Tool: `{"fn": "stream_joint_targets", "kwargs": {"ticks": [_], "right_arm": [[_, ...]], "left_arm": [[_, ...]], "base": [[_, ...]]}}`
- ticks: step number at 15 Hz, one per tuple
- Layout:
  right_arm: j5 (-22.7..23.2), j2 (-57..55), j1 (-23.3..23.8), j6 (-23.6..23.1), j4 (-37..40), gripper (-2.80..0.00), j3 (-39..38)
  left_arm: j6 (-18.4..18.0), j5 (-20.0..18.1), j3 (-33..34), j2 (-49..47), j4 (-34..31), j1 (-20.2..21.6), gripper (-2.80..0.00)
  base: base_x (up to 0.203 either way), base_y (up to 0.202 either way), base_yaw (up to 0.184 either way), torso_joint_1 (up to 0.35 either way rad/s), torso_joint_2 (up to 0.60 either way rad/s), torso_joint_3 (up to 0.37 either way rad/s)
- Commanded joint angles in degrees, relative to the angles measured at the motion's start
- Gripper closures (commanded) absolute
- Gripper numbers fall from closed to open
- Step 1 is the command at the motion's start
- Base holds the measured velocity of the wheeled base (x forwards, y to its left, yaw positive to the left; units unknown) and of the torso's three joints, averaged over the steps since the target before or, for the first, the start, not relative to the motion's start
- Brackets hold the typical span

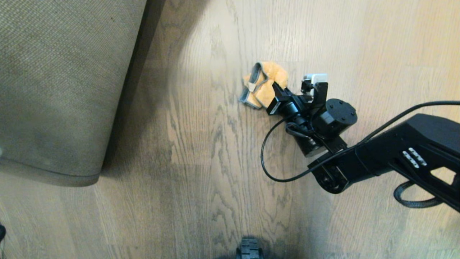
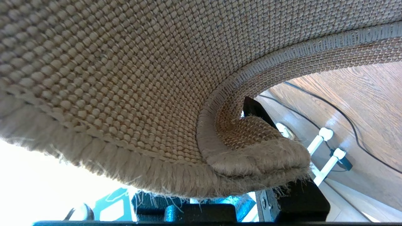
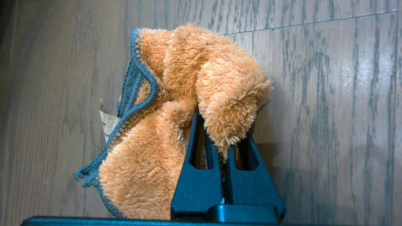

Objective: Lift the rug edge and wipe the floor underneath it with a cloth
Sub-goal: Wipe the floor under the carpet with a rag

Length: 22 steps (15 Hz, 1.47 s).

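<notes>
Right tool (image 1: 277, 94), as I see it from the head camera, reaches in from the right side of the floor (image 1: 215, 162) on its black arm, and its two fingers are pinched tight on the cloth (image 1: 266, 88). My right wrist camera shows this close up: the dark fingers (image 3: 201, 188) stand nearly together, with a fold of the cloth (image 3: 188, 94) caught between them. It is a fluffy orange bundle with a blue stitched hem and a small white label (image 3: 108, 122) poking out. The cloth lies bunched on the wood-grain planks, in the open floor well to the right of the rug.

The rug edge (image 1: 104, 154) is raised at the left of the head view, its coarse tan backing turned toward my camera, with a dark shadow on the planks beside it. My left tool (image 2: 270, 157) does not appear in the head view. Its wrist camera shows the rounded rug corner (image 2: 257, 157) folded over between dark fingers (image 2: 254, 108), so it seems to grip the corner partly closed, though the rug hides most of the jaws. Beyond it, thin black cables (image 2: 345, 119) run across the floor.
</notes>
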<state>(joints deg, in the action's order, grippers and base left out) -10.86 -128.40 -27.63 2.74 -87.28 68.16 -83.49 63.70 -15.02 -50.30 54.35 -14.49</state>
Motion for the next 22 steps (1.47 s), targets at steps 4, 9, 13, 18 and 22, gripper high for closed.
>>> {"fn": "stream_joint_targets", "kwargs": {"ticks": [4, 9, 13, 18, 22], "right_arm": [[0.0, -0.2, -5.1, -0.2, -2.5, 0.00, -8.9], [-0.2, -0.4, -13.3, -0.5, -2.7, 0.00, -20.0], [-0.4, -2.0, -20.5, -0.3, -2.7, 0.00, -20.5], [-0.5, -5.3, -21.4, 0.0, -2.7, 0.00, -16.3], [-0.4, -5.8, -16.4, 0.0, -2.7, 0.00, -14.2]], "left_arm": [[-0.4, 0.4, -0.1, 0.0, 0.3, 0.0, 0.00], [-0.4, 0.4, 0.0, 0.0, 0.3, 0.0, 0.00], [-0.4, 0.4, 0.1, 0.0, 0.3, 0.1, 0.00], [-0.4, 0.4, 0.1, 0.0, 0.3, 0.2, 0.00], [-0.4, 0.4, 0.1, 0.0, 0.2, 0.2, 0.00]], "base": [[0.000, 0.000, 0.000, 0.000, 0.00, 0.000], [0.000, 0.000, 0.000, 0.000, 0.00, 0.000], [0.000, 0.000, 0.000, 0.000, 0.00, 0.000], [0.000, 0.000, 0.000, 0.000, 0.00, 0.000], [0.000, 0.000, 0.000, 0.000, 0.00, 0.000]]}}
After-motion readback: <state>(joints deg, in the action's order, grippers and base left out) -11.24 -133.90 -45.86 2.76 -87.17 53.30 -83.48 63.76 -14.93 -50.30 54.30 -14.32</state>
